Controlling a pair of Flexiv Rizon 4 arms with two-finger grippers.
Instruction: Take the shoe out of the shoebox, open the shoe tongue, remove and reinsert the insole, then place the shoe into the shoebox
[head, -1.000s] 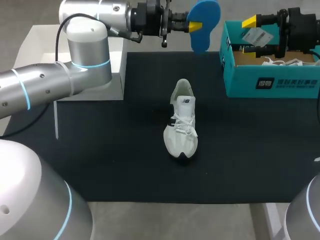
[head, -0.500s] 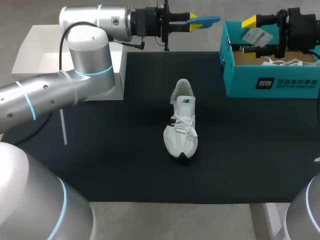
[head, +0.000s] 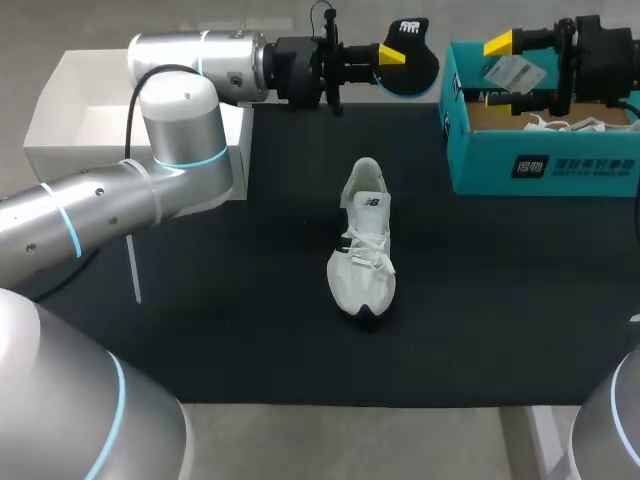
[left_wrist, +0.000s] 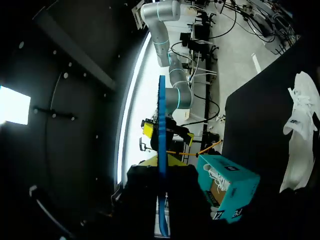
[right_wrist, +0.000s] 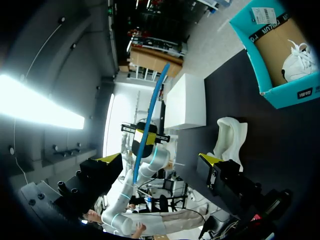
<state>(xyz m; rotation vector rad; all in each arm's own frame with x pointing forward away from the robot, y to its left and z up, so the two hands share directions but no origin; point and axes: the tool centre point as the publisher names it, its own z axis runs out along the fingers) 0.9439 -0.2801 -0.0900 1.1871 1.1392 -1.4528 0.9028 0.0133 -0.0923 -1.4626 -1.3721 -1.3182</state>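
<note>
- Black on its upward face and blue at the rim, the foam insole (head: 415, 68) is held in the air over the far edge of the mat, between the white box and the teal shoebox.
- The left gripper (head: 392, 55) is clamped on the insole at one side edge, near the middle of its length. In the left wrist view the insole (left_wrist: 161, 115) shows edge-on as a thin blue strip rising from between that gripper's (left_wrist: 161, 167) two fingers, which press on it from both sides.
- The white lace-up sneaker (head: 362, 250) lies on the black table mat (head: 200, 330) near its middle, well apart from both grippers, toe toward the robot and heel opening toward the far side.
- The teal cardboard shoebox (head: 540, 170) stands open at the mat's far right corner. A second white shoe (head: 570, 125) lies inside it.
- The right gripper (head: 503, 72) hangs over the shoebox's left end with its fingers spread apart and nothing gripped between them. The right wrist view shows its two yellow tips (right_wrist: 159, 160) wide of each other, with the sneaker (right_wrist: 231, 137) and the shoebox (right_wrist: 280, 95) off to one side.
- A white open box (head: 80, 120) sits at the far left, touching the mat's edge, behind the left arm.
</note>
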